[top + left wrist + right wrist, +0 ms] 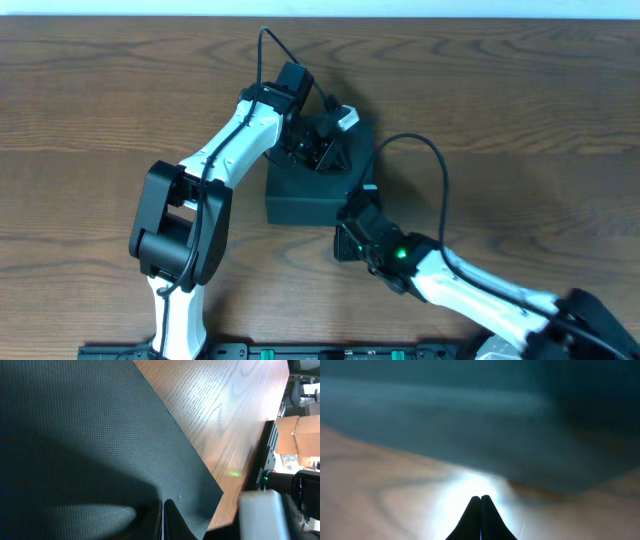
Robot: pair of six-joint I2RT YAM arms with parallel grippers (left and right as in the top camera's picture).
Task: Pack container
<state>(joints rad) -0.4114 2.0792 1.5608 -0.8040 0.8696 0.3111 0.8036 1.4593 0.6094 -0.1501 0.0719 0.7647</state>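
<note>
Wood-grain tabletop (520, 90) carries one container (305, 205), a dark closed box, met by two grippers. The overhead and left wrist views show both at once. The box lies beneath the left gripper (322, 150) and just ahead of the right gripper (358, 200), which is at its corner. The left wrist view alone shows the woven lid (75, 435) under its fingers (171, 517), which are pressed together. The blurred right wrist view shows fingers (487, 510) together too, empty, with the box wall just beyond their tips.
</note>
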